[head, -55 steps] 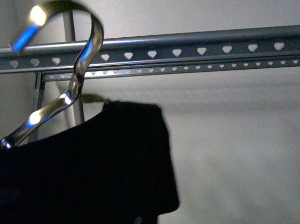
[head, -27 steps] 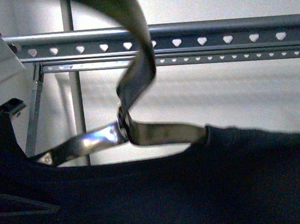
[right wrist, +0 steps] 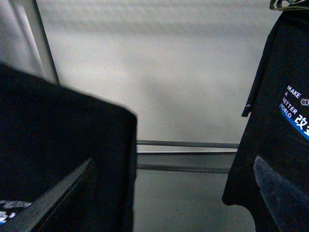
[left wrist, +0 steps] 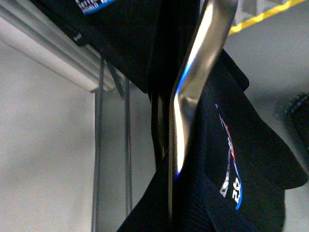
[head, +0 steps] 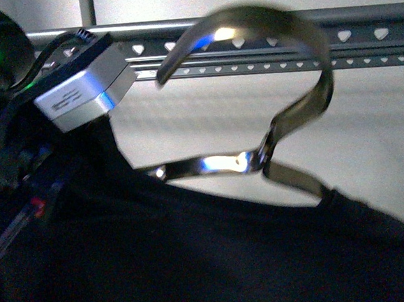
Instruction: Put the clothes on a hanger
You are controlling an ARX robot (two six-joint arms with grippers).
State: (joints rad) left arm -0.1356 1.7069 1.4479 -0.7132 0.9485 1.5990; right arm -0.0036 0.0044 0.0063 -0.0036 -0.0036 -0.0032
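The black T-shirt point(head: 232, 260) hangs on a shiny chrome coat hanger point(head: 299, 52) and fills the lower front view. The coat hanger's hook curves up in front of the grey rack's rail point(head: 368, 33) with heart-shaped holes. My left arm point(head: 78, 91) is at the left, beside the shirt's shoulder. In the left wrist view my left gripper point(left wrist: 171, 223) is shut on the coat hanger point(left wrist: 193, 82); its jaws are hidden by the cloth. The shirt's blue-red stripe point(left wrist: 231, 166) shows there. My right gripper point(right wrist: 169, 203) is open and empty between two dark shirts.
A second black shirt with the "MAKE A BETTER WORLD" print point(right wrist: 289, 104) hangs at one side of the right wrist view. Another dark shirt point(right wrist: 58, 145) hangs on the other side. The rack's lower bars point(right wrist: 183, 144) and legs point(left wrist: 99, 145) stand before a white wall.
The coat hanger with the shirt has shifted right across the front view, and its hook now faces the rail. My left arm has come into view at the left.
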